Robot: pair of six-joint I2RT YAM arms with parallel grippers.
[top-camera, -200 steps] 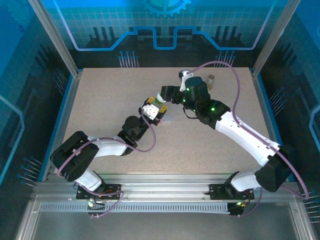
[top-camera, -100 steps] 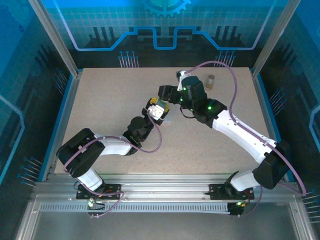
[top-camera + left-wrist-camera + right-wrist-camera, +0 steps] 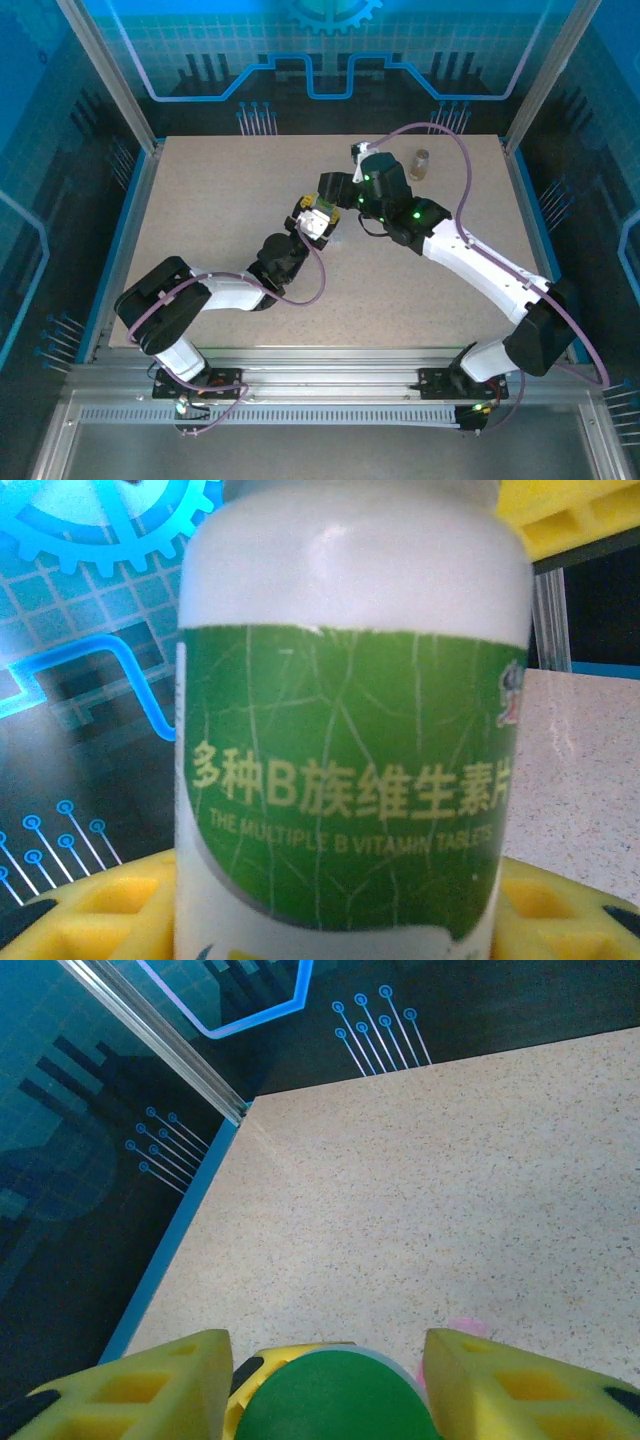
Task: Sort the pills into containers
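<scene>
A white bottle (image 3: pixel 350 720) with a green label stands upright in my left gripper (image 3: pixel 340 910), which is shut on its body; yellow fingers (image 3: pixel 90 910) show on both sides. From above, the bottle (image 3: pixel 321 208) is held near the table's middle. My right gripper (image 3: pixel 328 1370) reaches down over the bottle's green cap (image 3: pixel 335 1400), one yellow finger close on each side. The cap's widest part is cut off by the frame's bottom edge, so contact cannot be judged. A brownish vial (image 3: pixel 421 163) stands at the far right. Something small and pink (image 3: pixel 466 1328) lies on the table behind my right finger.
The speckled beige table (image 3: pixel 220 200) is walled by blue panels, with a blue rim (image 3: pixel 165 1270) along its left edge. Both arms meet over the middle, and a purple cable (image 3: pixel 450 135) loops above the right arm.
My left gripper kept holding the bottle almost still. The right gripper's fingers have narrowed around the green cap.
</scene>
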